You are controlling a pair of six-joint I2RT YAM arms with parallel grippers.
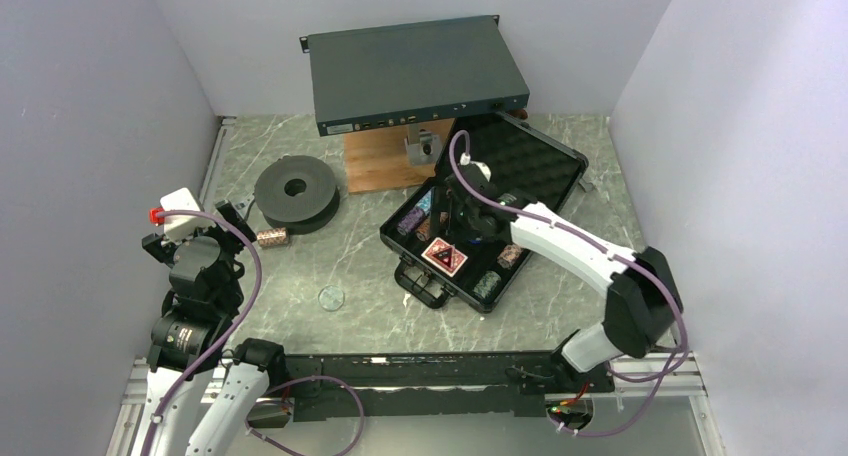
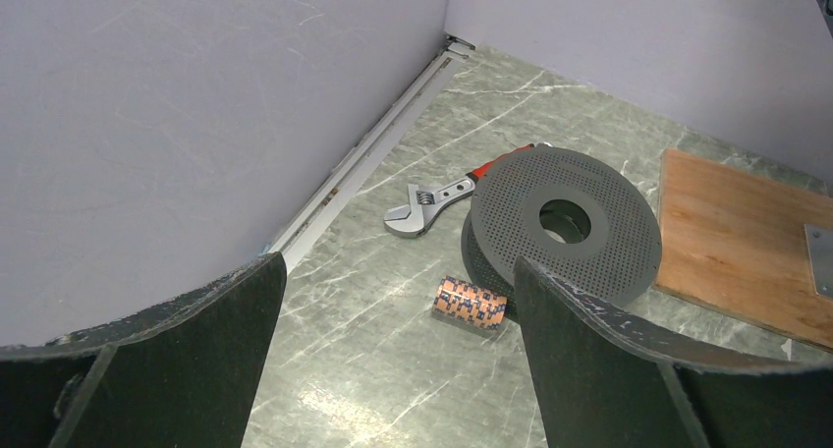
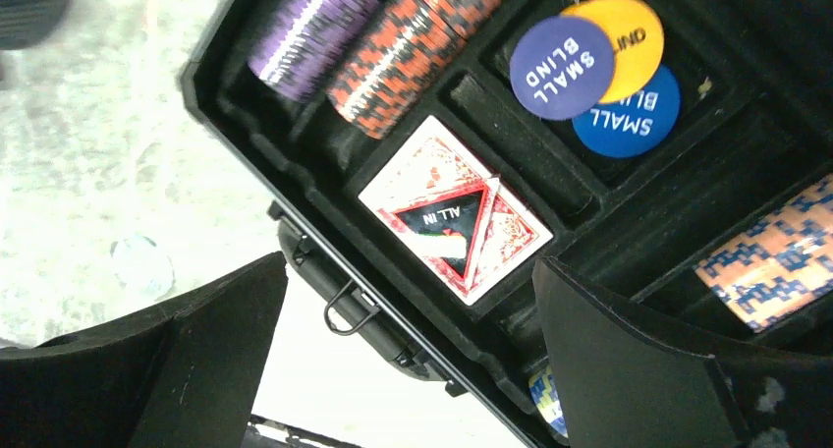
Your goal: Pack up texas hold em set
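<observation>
The black case (image 1: 540, 161) lies open right of centre, handle (image 1: 420, 281) toward me. Its tray holds a purple chip roll (image 3: 309, 30), a red-black roll (image 3: 413, 45), three round buttons (image 3: 634, 119), an orange-blue roll (image 3: 776, 261), and a red-backed deck with the red-black triangle (image 3: 447, 222) on top. My right gripper (image 3: 408, 263) hovers open over the case's tray, holding nothing. One orange chip roll (image 2: 472, 303) lies on the table against the dark spool. My left gripper (image 2: 395, 266) is open well above the table, empty.
A dark spool (image 1: 295, 191) sits at the back left with a wrench (image 2: 427, 204) behind it. A grey electronics box (image 1: 415, 71) rests on a wooden block (image 1: 385, 161) at the back. A small clear disc (image 1: 330, 297) lies near the front centre. Walls close three sides.
</observation>
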